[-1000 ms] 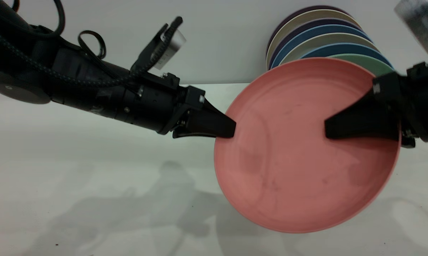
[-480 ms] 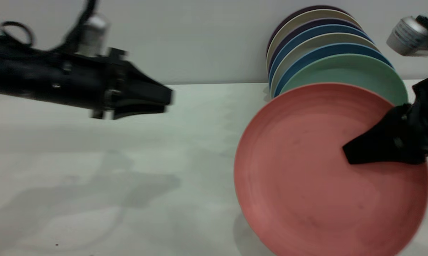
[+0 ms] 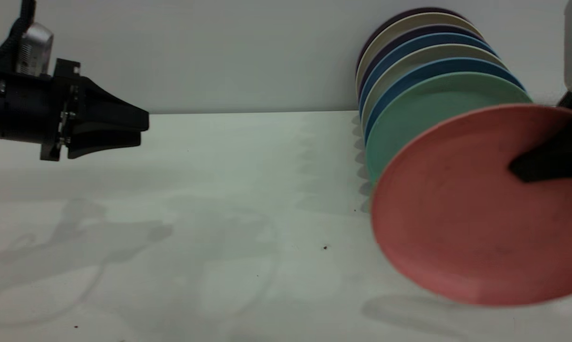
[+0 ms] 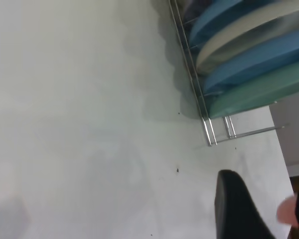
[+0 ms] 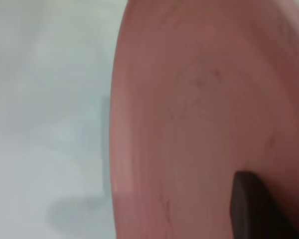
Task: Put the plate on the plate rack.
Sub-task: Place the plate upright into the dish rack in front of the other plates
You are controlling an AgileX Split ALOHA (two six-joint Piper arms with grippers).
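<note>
**Pink plate held tilted in front of the racked plates**

At the right of the exterior view, the right gripper [image 3: 528, 170] pinches the plate [image 3: 462, 209] by its upper right edge, one dark finger [image 3: 547, 164] lying across the plate's face. The plate hangs tilted above the counter [image 3: 219, 213], its face turned toward the camera, its shadow on the counter below it. It sits just in front of the teal-green plate [image 3: 424, 102], overlapping it in the picture; whether the two touch cannot be told.

Behind the teal-green plate stands a row of blue, cream and dark plates [image 3: 412, 42] on edge. In the left wrist view these plates stand in the plate rack [image 4: 209, 130], whose silver rails end on the counter just past the teal-green plate.

The left gripper [image 3: 141, 129] hovers at the upper left of the exterior view, well apart from the plates, fingers slightly spread and holding nothing.
</note>
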